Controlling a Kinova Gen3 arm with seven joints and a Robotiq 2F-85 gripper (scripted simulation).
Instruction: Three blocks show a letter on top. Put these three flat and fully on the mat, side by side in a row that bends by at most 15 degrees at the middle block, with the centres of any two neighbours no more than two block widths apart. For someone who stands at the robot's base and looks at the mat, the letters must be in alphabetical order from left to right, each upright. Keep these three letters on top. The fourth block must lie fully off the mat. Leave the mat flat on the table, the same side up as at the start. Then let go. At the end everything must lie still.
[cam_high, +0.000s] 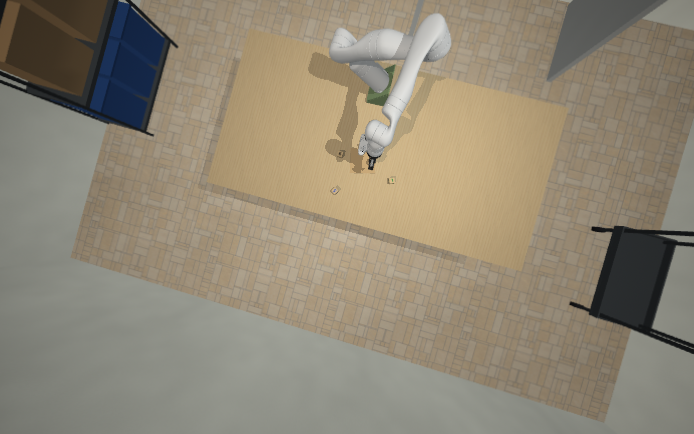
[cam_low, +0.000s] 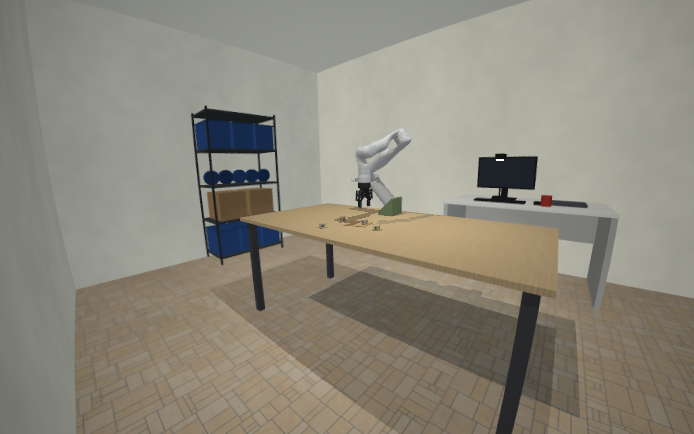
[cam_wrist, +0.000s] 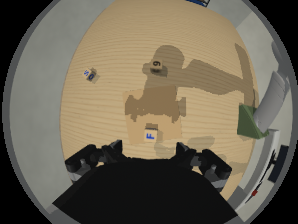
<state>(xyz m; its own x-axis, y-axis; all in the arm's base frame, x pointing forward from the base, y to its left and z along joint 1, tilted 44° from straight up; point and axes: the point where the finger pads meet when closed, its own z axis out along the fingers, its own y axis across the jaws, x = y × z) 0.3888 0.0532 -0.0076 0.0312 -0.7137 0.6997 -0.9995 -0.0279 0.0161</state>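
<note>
My gripper (cam_high: 371, 163) is open and empty and hangs above the table; it also shows in the exterior view (cam_low: 363, 200). In the wrist view its fingers spread above a block with a blue mark on top (cam_wrist: 150, 135), which lies flat on a small tan mat (cam_wrist: 154, 141). A second block (cam_high: 341, 153) lies in the arm's shadow to the left and shows in the wrist view too (cam_wrist: 157, 66). A third block with a blue mark (cam_high: 335, 190) lies nearer the front edge, also in the wrist view (cam_wrist: 91, 75). A block with a green mark (cam_high: 391, 180) lies to the right. The letter on the block below my fingers is an F.
A green wedge (cam_high: 381, 84) stands at the arm's base on the table's far side. A shelf rack with blue bins (cam_low: 235, 179) stands left of the table. A desk with a monitor (cam_low: 506, 174) stands to the right.
</note>
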